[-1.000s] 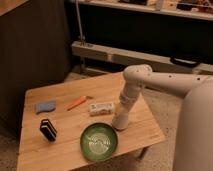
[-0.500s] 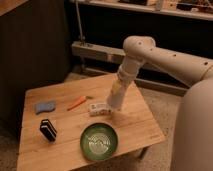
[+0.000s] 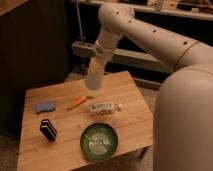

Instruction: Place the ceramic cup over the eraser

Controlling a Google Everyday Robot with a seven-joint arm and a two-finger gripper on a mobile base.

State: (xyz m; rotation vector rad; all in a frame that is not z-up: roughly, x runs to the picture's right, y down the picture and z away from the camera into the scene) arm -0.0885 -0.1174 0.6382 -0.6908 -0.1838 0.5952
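The ceramic cup (image 3: 94, 76), pale and tapered, hangs in the air above the table's far edge, tilted a little. My gripper (image 3: 99, 61) holds it from above at the end of the white arm, shut on its upper part. The eraser (image 3: 48, 130), a small black block with pale edge lines, lies on the wooden table (image 3: 135, 117) near the front left. It is well to the left of the cup and nearer the front than the cup.
A round green bowl (image 3: 100, 140) sits at the table's front middle. A white labelled packet (image 3: 105, 107) and an orange stick (image 3: 76, 102) lie mid-table. A flat blue piece (image 3: 45, 106) lies at the left. The robot's white body (image 3: 185, 120) fills the right side.
The arm has lifted the cup off the table's right side and carried it up and leftward, over the packet to the table's far edge.
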